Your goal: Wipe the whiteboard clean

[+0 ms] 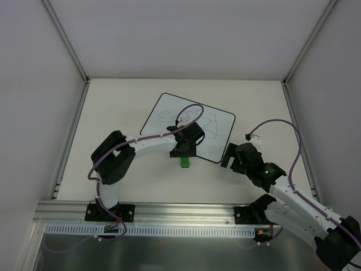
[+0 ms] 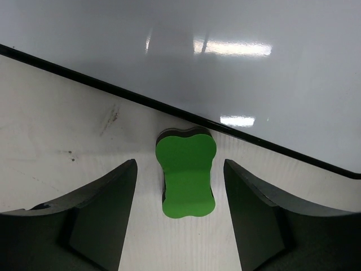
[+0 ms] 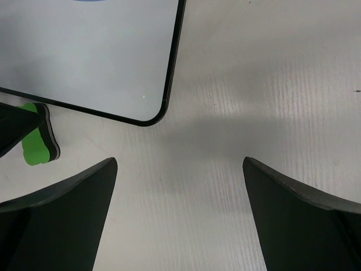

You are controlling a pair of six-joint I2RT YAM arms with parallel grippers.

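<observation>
Table [image 1: 113, 113]: off-white, matte, faint wood grain, and I note a few dark smudges in the left wrist view. The whiteboard [image 1: 214, 141] lies flat on it, set at an angle to the table's edges, with thin dark scribbles across its middle. A green bone-shaped eraser [image 2: 186, 176] with a dark underlayer lies on the table against the board's near black rim. I cannot tell whether they touch.

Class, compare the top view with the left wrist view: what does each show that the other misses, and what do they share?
Top only: dark scribbles on the whiteboard, plus the right arm. Left wrist only: clear gaps between the left gripper and the green eraser. Shared: the eraser lying on the table beside the whiteboard's edge.
</observation>
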